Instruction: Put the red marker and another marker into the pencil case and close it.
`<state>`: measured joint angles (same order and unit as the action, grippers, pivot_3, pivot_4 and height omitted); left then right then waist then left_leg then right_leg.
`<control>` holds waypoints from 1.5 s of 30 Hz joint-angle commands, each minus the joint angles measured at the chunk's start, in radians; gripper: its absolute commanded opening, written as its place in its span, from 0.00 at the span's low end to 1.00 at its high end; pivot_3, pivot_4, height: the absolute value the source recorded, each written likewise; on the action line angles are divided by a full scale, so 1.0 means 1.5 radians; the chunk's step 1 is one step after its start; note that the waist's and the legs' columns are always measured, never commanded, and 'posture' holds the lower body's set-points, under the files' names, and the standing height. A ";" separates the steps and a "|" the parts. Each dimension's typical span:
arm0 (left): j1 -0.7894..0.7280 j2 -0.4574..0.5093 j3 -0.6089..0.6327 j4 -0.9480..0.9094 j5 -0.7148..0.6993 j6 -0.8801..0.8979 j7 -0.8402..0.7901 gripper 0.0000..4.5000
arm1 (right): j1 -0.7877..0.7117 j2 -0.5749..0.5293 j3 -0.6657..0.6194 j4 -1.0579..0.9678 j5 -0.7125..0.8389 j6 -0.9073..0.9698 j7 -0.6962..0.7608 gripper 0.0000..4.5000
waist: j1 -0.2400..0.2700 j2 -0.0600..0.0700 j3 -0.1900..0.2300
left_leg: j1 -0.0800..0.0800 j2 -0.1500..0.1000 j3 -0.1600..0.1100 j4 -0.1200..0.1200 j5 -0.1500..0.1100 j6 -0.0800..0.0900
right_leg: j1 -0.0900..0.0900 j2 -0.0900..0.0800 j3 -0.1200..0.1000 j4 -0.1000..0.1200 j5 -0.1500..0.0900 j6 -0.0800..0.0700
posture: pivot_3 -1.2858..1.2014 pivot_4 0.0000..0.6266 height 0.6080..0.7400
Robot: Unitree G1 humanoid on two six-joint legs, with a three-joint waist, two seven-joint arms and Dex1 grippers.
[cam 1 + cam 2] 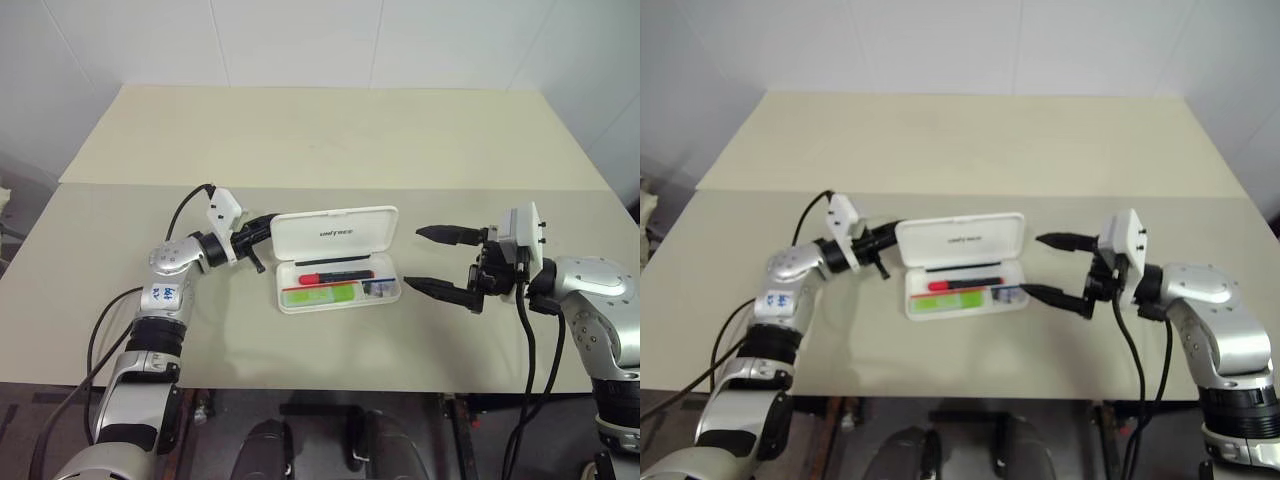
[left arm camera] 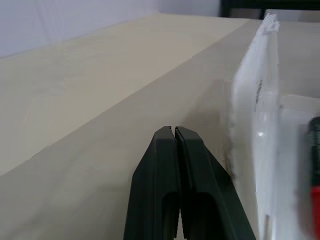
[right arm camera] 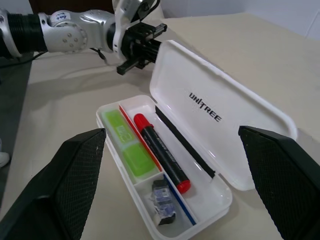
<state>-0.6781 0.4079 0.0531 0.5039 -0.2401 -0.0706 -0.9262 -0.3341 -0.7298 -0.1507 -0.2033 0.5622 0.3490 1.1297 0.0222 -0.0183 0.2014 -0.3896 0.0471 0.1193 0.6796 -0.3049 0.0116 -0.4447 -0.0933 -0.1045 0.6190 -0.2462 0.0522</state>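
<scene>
The left gripper (image 1: 262,228) is found at the left end of the raised lid, behind its upper edge, fingers pressed together with nothing between them; whether the tips touch the lid cannot be told. The pencil case (image 1: 337,290) lies open at mid-table, lid standing up on the far side; the red marker (image 3: 161,151) is laid lengthwise in the far part of the tray, and the other marker (image 3: 127,146), lime green, is laid alongside it in the near part, a thin red and blue stripe running between them; a small dark item (image 3: 163,202) is noted at the right end of the tray. Both markers are judged stowed; the closing step is judged to be in hand. The next move is judged to call for the lid to be pushed over toward the near side and pressed down onto the tray until shut. The right gripper (image 1: 438,260) is held just right of the case, fingers wide apart, holding nothing.

Writing: "UNITREE" is read in dark letters on the lid's inner face; blue handwriting on the left arm is not legible.
</scene>
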 commanded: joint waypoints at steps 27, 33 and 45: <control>0.048 0.020 -0.222 -0.100 0.117 -0.005 -0.156 0.01 | 0.026 0.032 0.002 -0.061 0.007 -0.013 -0.078 1.00 | 0.001 0.000 0.000 | 0.001 0.000 0.000 0.001 0.000 0.001 | 0.001 0.000 0.000 0.001 0.000 0.000 | 0.52 0.24 1.00; 0.060 0.008 -0.212 -0.143 0.082 0.058 -0.141 0.01 | 0.030 0.036 0.004 -0.066 0.009 -0.015 -0.085 1.00 | 0.001 0.001 -0.001 | 0.001 0.000 0.000 0.001 0.000 0.001 | 0.001 0.000 0.001 0.001 0.000 0.000 | 0.52 0.24 1.00; 0.125 0.102 0.007 -0.276 -0.133 0.144 -0.199 0.01 | 0.003 0.017 -0.002 -0.013 -0.004 -0.038 -0.051 1.00 | -0.011 0.000 0.000 | 0.000 0.001 -0.001 0.000 0.000 0.001 | 0.000 0.000 0.000 0.001 0.000 0.000 | 0.52 0.24 1.00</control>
<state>-0.5107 0.5294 0.0068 0.1180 -0.3971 0.1439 -1.2033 -0.3164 -0.6875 -0.1258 -0.2194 0.5516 0.3195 1.0403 0.0059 -0.0180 0.2008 -0.3891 0.0481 0.1180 0.6801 -0.3045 0.0130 -0.4441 -0.0933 -0.1040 0.6199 -0.2465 0.0519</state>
